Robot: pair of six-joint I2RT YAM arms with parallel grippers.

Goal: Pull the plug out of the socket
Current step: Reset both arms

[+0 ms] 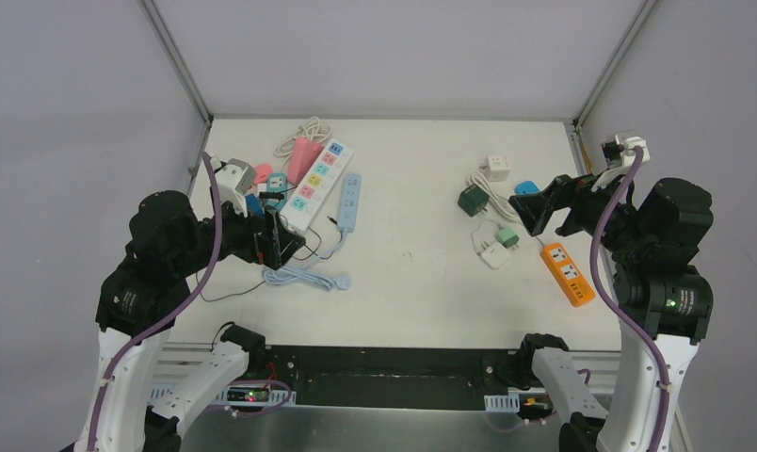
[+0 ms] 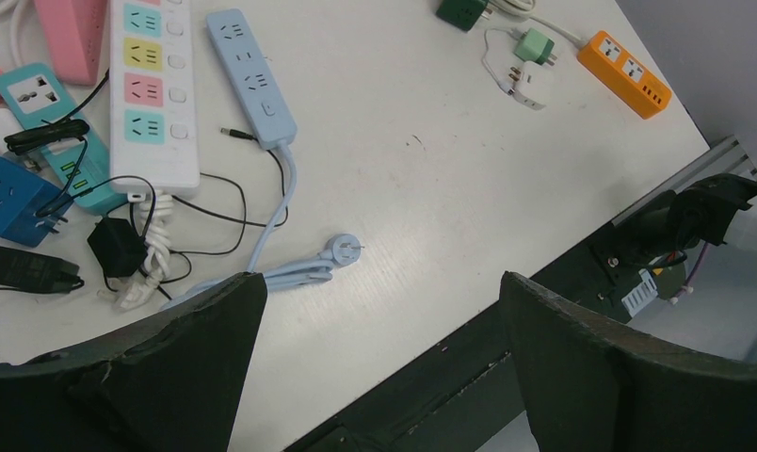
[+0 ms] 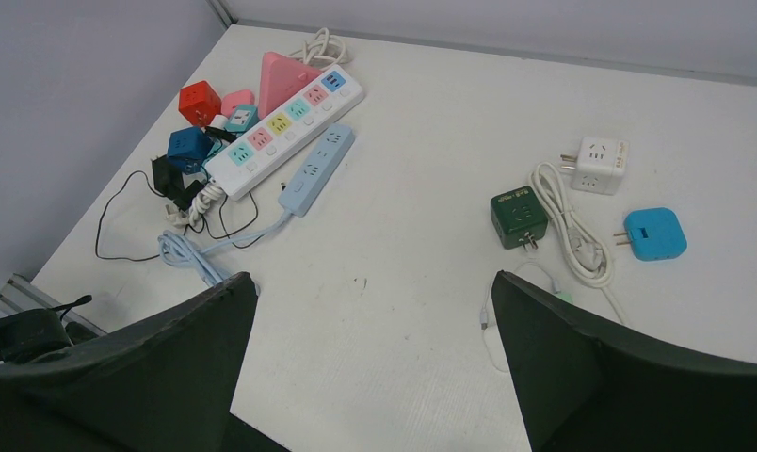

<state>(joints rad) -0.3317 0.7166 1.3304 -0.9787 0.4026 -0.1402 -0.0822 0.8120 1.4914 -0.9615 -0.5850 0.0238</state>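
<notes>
A cluster of sockets lies at the back left: a white power strip (image 1: 318, 184) with coloured outlets, a light blue strip (image 1: 350, 201) and a teal socket block (image 2: 36, 94). A bundled black cable lies across the teal block. The blue strip's own plug (image 2: 342, 250) lies loose on the table. My left gripper (image 1: 281, 240) is open and empty, raised above the near-left table (image 2: 379, 282). My right gripper (image 1: 535, 212) is open and empty, raised above the right side (image 3: 372, 278).
An orange strip (image 1: 568, 273), a dark green cube (image 1: 471, 199), a white cube (image 3: 596, 162), a blue square plug (image 3: 652, 234) and a white cable coil (image 3: 568, 221) lie at the right. A red cube (image 3: 199, 102) and a pink socket (image 3: 282, 80) lie at the back left. Thin black wires (image 2: 215, 212) trail on the left.
</notes>
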